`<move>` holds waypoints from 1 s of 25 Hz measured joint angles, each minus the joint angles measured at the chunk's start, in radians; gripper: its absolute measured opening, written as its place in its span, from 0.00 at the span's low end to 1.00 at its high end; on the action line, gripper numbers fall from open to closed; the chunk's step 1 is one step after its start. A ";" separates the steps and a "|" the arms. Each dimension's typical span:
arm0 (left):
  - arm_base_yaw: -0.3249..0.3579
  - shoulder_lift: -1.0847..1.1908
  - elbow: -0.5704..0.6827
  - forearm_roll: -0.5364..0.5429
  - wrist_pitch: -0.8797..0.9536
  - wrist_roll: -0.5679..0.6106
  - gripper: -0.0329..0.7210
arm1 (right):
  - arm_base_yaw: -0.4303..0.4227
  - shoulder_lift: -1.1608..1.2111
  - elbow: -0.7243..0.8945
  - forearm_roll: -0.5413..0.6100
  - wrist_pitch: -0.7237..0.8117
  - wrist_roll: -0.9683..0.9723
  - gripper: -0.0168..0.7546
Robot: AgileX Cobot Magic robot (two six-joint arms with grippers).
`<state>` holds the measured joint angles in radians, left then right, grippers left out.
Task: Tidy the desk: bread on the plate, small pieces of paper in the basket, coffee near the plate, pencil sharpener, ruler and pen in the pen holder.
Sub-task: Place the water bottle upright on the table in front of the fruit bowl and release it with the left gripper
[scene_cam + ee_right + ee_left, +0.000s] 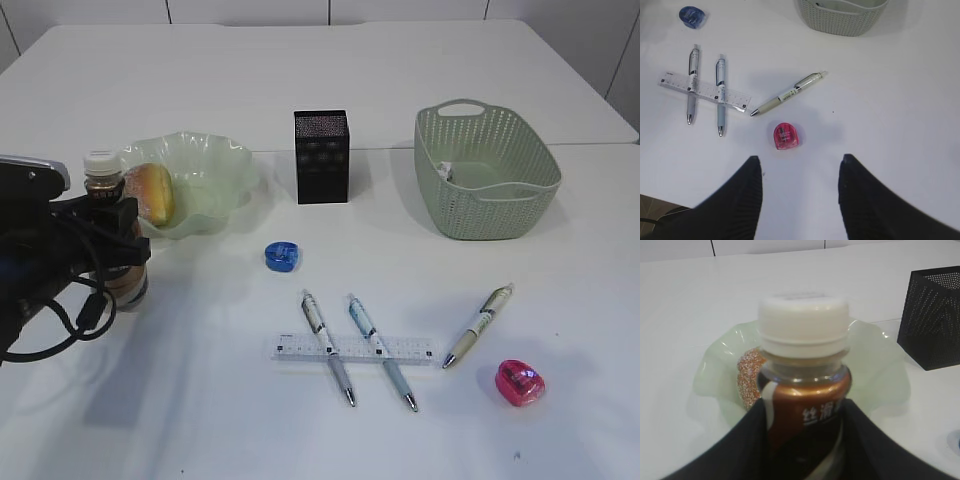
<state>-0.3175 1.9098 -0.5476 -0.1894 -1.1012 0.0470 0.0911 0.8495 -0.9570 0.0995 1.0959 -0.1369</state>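
Observation:
My left gripper (118, 240) (802, 407) is shut on the upright coffee bottle (108, 200) (805, 390), just front-left of the green plate (215, 165) (875, 365) that holds the bread (150, 192) (747, 377). My right gripper (800, 162) is open and empty above the table, with the pink pencil sharpener (786, 136) (520, 381) just ahead of it. The ruler (355, 348) (705, 90) lies under two pens (327, 347) (381, 351); a third pen (479, 325) (787, 93) lies to the right. A blue pencil sharpener (282, 256) (692, 16) lies before the black pen holder (321, 157).
The green basket (487, 170) (845, 17) stands at the back right with a small piece of paper (445, 172) inside. My left arm and its cables fill the left edge of the exterior view. A table seam runs behind the plate and basket.

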 joint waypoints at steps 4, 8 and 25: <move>0.000 0.001 0.000 0.000 0.000 0.000 0.42 | 0.000 0.000 0.000 0.000 -0.002 0.000 0.54; 0.000 0.001 0.000 -0.002 0.000 0.000 0.43 | 0.000 0.000 0.000 0.000 -0.002 0.000 0.54; 0.003 0.031 -0.011 -0.006 -0.009 0.000 0.43 | 0.000 0.000 0.000 0.002 -0.004 0.000 0.54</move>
<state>-0.3143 1.9412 -0.5585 -0.1953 -1.1102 0.0470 0.0911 0.8495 -0.9570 0.1017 1.0921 -0.1369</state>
